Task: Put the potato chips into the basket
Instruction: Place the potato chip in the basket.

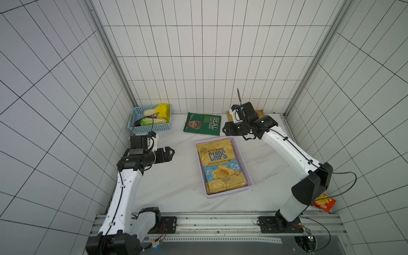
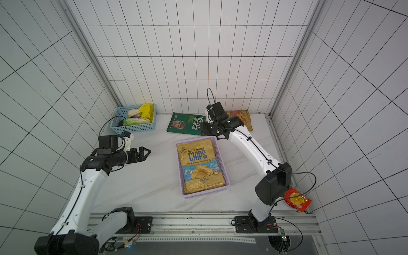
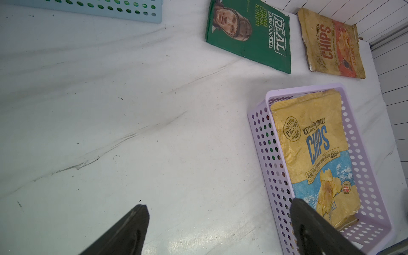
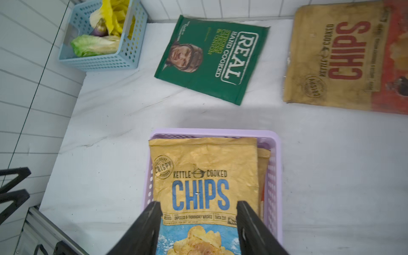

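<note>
So the lilac basket (image 1: 241, 160) sits mid-table, and a tan CHIPS bag with blue lettering (image 1: 218, 163) lies flat inside it, filling nearly the whole thing. In the right wrist view you can spot the edge of another bag (image 4: 263, 163) tucked underneath it. The right gripper (image 4: 198, 203) hangs up over the basket's far end with its jaws apart and nothing between them, just that blue-lettered bag showing below. The left gripper (image 1: 170, 154) is spread wide and empty, well off to the basket's left and clear of the tabletop. Two bags are outside: the dark green REAL bag (image 1: 203, 124) lies just beyond the basket's far end, and a tan CHIPS bag with red lettering (image 3: 331, 44) is beyond its far right corner, by the wall. Far left of the basket is a blue basket (image 1: 150, 129) of toy vegetables (image 1: 154, 116), and an orange-red packet (image 2: 297, 199) sits well off its near right side.
</note>
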`<state>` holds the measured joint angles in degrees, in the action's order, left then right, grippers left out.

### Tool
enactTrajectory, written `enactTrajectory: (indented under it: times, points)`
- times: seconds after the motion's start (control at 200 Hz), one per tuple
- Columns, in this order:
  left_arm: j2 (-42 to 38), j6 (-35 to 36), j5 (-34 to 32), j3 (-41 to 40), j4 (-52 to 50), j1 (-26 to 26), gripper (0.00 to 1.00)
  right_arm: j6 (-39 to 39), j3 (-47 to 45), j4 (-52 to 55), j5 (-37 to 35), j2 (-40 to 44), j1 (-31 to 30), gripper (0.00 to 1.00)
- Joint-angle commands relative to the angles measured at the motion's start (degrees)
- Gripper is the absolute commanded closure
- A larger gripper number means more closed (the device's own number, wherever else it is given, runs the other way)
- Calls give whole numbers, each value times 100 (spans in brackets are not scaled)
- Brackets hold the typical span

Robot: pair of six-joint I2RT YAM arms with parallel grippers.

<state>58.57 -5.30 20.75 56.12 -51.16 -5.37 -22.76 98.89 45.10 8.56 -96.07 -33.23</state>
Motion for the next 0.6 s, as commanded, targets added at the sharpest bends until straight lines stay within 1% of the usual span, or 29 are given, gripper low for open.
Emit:
enactTrajectory:
  times: [0.0, 0.135, 0.23, 0.305, 0.365, 0.445, 0.51, 0.595]
  points:
    - [-38, 73, 5, -66, 155, -35, 2, -442, -681, -513, 871, 53, 924, 41]
    - [-12, 82, 50, -83, 165, -78, 2, -1265, -1525, -1975, 1779, -104, 1987, 41]
    - [-3, 91, 125, -96, 159, -92, 2, -1911, -1953, -3072, 2195, -438, 2529, 40]
    - [-3, 91, 207, -110, 168, -92, 2, -2554, -2176, -3874, 2335, -808, 2898, 40]
    - [-3, 108, 256, -123, 176, -88, 2, -3015, -2298, -4439, 2291, -1099, 3115, 41]
    - [6, 108, 270, -136, 194, -89, 2, -3291, -2266, -4864, 2137, -1432, 3302, 42]
    - [14, 108, 286, -135, 199, -87, 2, -3270, -2041, -4732, 1878, -1684, 3367, 42]
    - [22, 99, 292, -144, 203, -94, 2, -3428, -1788, -4636, 1737, -2034, 3485, 43]
